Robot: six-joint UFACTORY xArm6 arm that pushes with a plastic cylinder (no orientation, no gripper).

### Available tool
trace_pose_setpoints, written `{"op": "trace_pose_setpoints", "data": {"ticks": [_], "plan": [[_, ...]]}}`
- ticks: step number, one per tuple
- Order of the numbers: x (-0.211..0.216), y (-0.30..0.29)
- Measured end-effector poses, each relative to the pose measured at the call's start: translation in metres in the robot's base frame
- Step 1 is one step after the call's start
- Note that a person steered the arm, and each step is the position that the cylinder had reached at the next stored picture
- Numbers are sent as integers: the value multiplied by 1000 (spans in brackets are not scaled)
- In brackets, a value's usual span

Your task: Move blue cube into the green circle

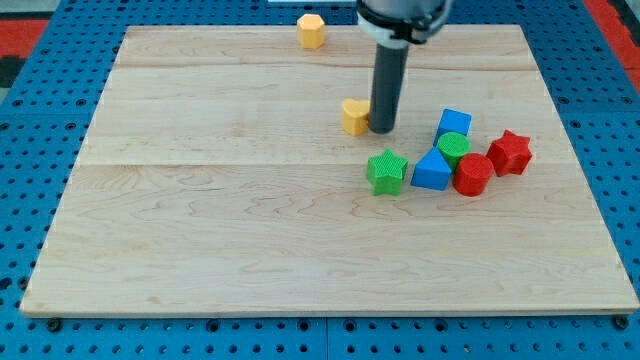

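The blue cube (pixel 454 123) sits right of the board's middle, touching the green circle (pixel 454 148), a round green cylinder just below it in the view. My tip (pixel 383 130) is at the end of the dark rod, left of the blue cube with a gap between them. The tip stands right beside a yellow block (pixel 354 116), on its right side.
A blue triangular block (pixel 432 172), a red cylinder (pixel 472 175) and a red star (pixel 510 152) crowd around the green circle. A green star (pixel 386 172) lies below my tip. A yellow hexagonal block (pixel 311 31) sits at the wooden board's (pixel 200 230) top edge.
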State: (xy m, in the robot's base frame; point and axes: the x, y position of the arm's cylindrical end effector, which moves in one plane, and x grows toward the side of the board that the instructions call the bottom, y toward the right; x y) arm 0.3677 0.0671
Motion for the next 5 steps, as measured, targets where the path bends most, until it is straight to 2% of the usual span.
{"op": "trace_pose_setpoints", "data": {"ticks": [1, 2, 3, 4, 5], "plan": [[-31, 38], [-8, 74], [49, 75], [75, 69], [25, 34]]}}
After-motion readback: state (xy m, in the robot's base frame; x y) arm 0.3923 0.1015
